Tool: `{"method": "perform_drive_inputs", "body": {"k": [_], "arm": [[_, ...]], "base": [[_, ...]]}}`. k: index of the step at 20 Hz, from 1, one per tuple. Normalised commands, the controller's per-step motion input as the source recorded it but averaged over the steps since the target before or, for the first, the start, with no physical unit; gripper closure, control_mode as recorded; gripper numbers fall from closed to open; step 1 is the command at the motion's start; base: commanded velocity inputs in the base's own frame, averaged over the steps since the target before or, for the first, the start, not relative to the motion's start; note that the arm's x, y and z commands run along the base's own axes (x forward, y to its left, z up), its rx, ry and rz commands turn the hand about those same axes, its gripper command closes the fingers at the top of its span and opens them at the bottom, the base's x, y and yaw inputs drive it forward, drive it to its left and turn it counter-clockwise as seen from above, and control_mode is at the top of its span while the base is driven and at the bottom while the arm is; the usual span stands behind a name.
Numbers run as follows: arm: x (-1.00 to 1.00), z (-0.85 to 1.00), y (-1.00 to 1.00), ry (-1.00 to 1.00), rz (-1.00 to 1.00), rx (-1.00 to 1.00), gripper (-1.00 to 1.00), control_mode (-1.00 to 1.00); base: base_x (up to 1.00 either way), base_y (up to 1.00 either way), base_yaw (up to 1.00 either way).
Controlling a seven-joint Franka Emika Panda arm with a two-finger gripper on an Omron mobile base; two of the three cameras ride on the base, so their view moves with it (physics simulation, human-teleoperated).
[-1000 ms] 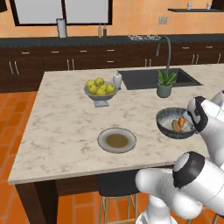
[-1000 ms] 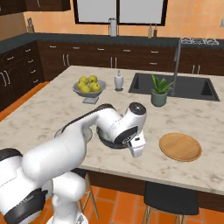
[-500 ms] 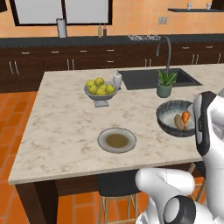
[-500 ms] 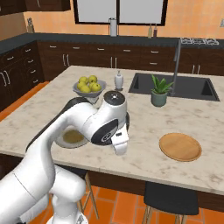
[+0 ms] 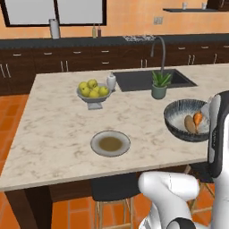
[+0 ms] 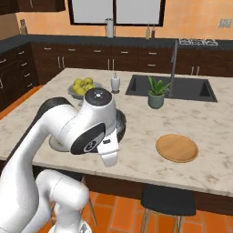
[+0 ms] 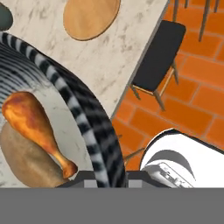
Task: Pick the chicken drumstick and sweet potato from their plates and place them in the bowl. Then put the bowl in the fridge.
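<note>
Worktop (image 5: 58, 129): we find open marble left of the bowl (image 5: 179, 127), which is raised near the right edge. Bowl rim runs down between the tool (image 7: 107, 177) tips; we judge it pinched there. Inside lie the chicken drumstick (image 5: 190, 124) and sweet potato (image 5: 197, 118). Fridge lies out of frame.

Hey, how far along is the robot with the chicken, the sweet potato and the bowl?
Done: the chicken drumstick and the sweet potato lie in the bowl, and the grey plate and the wooden plate are bare. In hand: the gripper appears clamped on the bowl's rim at the counter edge. Left: carrying the bowl to the fridge and setting it inside.
</note>
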Motion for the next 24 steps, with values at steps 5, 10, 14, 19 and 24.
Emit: {"method": "perform_drive_inputs", "body": {"k": [5,10,14,19,24], "arm": [[0.0,0.0,0.0,0.0,0.0,0.0,1.0,1.0],[0.0,0.0,0.0,0.0,0.0,0.0,1.0,1.0],[0.0,0.0,0.0,0.0,0.0,0.0,1.0,1.0],[0.0,0.0,0.0,0.0,0.0,0.0,1.0,1.0],[0.0,0.0,0.0,0.0,0.0,0.0,1.0,1.0]], "base": [[-0.01,-0.04,-0.95],[0.0,0.0,-1.0],[0.0,-0.02,-0.99],[0.03,-0.62,-0.69],[-1.0,0.0,-0.1]]}}
